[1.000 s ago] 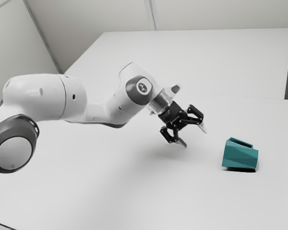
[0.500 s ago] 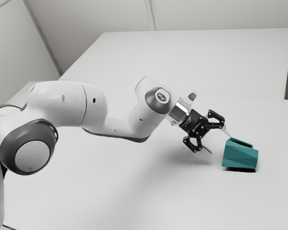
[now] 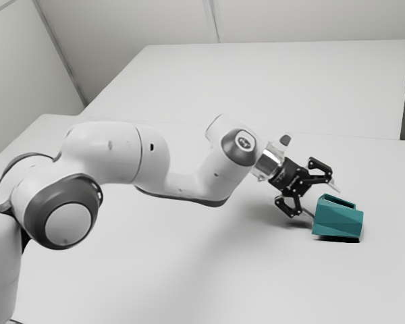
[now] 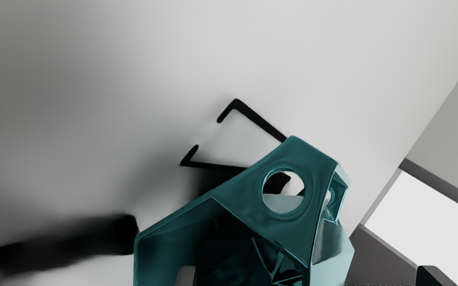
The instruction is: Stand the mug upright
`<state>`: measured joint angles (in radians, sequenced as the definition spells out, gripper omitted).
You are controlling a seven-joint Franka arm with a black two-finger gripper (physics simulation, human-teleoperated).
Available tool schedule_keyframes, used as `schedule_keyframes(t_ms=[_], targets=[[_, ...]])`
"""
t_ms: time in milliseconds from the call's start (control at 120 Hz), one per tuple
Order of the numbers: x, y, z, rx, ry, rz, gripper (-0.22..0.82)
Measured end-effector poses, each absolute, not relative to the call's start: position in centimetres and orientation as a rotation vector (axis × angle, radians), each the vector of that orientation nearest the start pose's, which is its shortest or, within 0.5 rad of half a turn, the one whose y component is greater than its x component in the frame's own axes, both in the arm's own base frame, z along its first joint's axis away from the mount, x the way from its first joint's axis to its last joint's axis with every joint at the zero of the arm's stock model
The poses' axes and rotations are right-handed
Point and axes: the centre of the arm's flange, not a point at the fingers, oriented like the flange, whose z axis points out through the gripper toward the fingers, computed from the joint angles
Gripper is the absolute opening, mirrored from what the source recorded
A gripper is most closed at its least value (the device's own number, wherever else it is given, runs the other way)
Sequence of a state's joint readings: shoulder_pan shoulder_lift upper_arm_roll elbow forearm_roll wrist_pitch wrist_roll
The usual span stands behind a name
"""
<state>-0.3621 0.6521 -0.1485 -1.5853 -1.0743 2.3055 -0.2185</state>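
On the worktop (image 3: 256, 290), toward the exterior view's right and well apart from the far edge, a teal faceted mug (image 3: 337, 224) lies on its side, with a slot-like opening facing up. The arm (image 3: 189, 185) enters from the exterior view's left. The claw (image 3: 325, 204) is tilted downward at the mug's arm-facing end, its two fingers spread; contact with the mug cannot be confirmed. A white rectangular surface (image 3: 277, 81) lies beyond the worktop's far edge.

Wrist view: the mug's dark hollow faces the camera, beside a teal part with a round hole. One fingertip (image 4: 185, 276) overlaps the hollow; the other stands apart, past the mug's pale outer side. A black angular shape (image 4: 259, 119) extends over the worktop from behind the mug.
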Motion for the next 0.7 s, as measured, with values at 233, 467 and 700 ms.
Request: schedule_keyframes(t_ms=[233,467,700], targets=[[61.5,-36.6,26.5,2.191,0.546,-0.357,0.60],[61.7,-37.1,27.0,2.204,0.519,-0.341,0.39],[62.5,-36.9,28.2,2.257,0.464,-0.287,0.01]])
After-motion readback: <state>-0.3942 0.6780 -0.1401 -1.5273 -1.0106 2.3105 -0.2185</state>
